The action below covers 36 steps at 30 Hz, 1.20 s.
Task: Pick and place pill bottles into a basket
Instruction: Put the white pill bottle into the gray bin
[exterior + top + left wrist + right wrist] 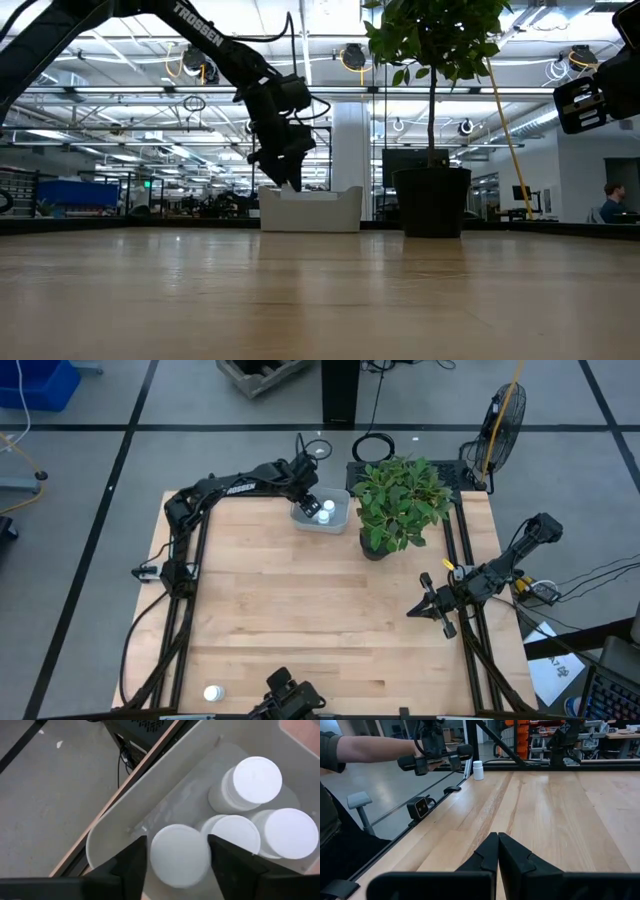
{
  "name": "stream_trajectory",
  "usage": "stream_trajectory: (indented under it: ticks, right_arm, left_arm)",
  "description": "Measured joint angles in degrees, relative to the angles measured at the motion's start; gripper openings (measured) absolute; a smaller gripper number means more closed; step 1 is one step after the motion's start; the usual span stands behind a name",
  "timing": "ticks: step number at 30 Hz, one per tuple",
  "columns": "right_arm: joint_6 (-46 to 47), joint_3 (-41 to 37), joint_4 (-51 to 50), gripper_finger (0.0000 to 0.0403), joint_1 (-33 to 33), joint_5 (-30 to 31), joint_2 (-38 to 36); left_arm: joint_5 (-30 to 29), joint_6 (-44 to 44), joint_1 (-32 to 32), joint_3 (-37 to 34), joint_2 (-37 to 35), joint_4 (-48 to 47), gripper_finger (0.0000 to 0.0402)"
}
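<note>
Left gripper point(177, 851) over the basket point(338, 520) at the table's far edge, fingers around a pill bottle point(180, 856). Bottle upright, long axis vertical, cap toward the wrist camera; its body hidden beneath the cap. Three more bottles point(252, 780) stand upright in the basket, packed close, caps up. From above only two caps show; the gripper covers the rest. Low view: basket wall hides all contents. Fifth bottle point(212, 693) upright near the table's near left corner. Right gripper point(498, 851) idles at the right edge, fingers closed on nothing. Potted plant point(400, 500) just beside the basket. A person's arm point(375, 747) shows beyond the table.
</note>
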Motion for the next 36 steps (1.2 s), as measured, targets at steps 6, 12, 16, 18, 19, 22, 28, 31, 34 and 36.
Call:
stream_trajectory:
  ticks: [6,12,16,18,19,22,28,31,34,36]
  right_arm:
    - [0.0,0.0,0.0,0.0004,0.0,0.0,0.0]
    - [0.0,0.0,0.0,0.0004,0.0,0.0,0.0]
    - [0.0,0.0,0.0,0.0004,0.0,0.0,0.0]
    - [0.0,0.0,0.0,0.0004,0.0,0.0,0.0]
    - [0.0,0.0,0.0,0.0004,0.0,0.0,0.0]
    - [0.0,0.0,0.0,0.0004,0.0,0.0,0.0]
    - [0.0,0.0,0.0,0.0004,0.0,0.0,0.0]
    - [0.0,0.0,0.0,0.0004,0.0,0.0,0.0]
    - [0.0,0.0,0.0,0.0004,0.0,0.0,0.0]
    - [0.0,0.0,0.0,0.0004,0.0,0.0,0.0]
  left_arm:
    - [0.0,-0.6,0.0,0.0,0.0,-0.1,0.0245]
    - [-0.5,-0.6,-0.2,0.0,-0.9,-0.6,0.0233]
    - [-0.6,0.0,-0.9,0.0,-4.9,-5.5,0.0214]
    - [-0.6,-0.1,-2.1,0.0,-7.2,-10.3,0.0205]
    - [-0.5,-0.4,-3.1,0.0,-8.6,-13.2,0.0201]
    - [-0.4,-1.9,-7.9,0.0,-13.2,-22.1,0.0195]
    - [-0.6,-12.8,-24.9,0.0,-21.2,-36.8,0.0198]
    - [-0.8,-24.3,-36.5,0.0,-24.9,-39.6,0.0194]
    - [-1.7,-41.7,-48.5,0.1,-27.2,-39.4,0.0196]
    - [-3.8,-52.6,-56.6,0.1,-27.5,-39.8,0.0205]
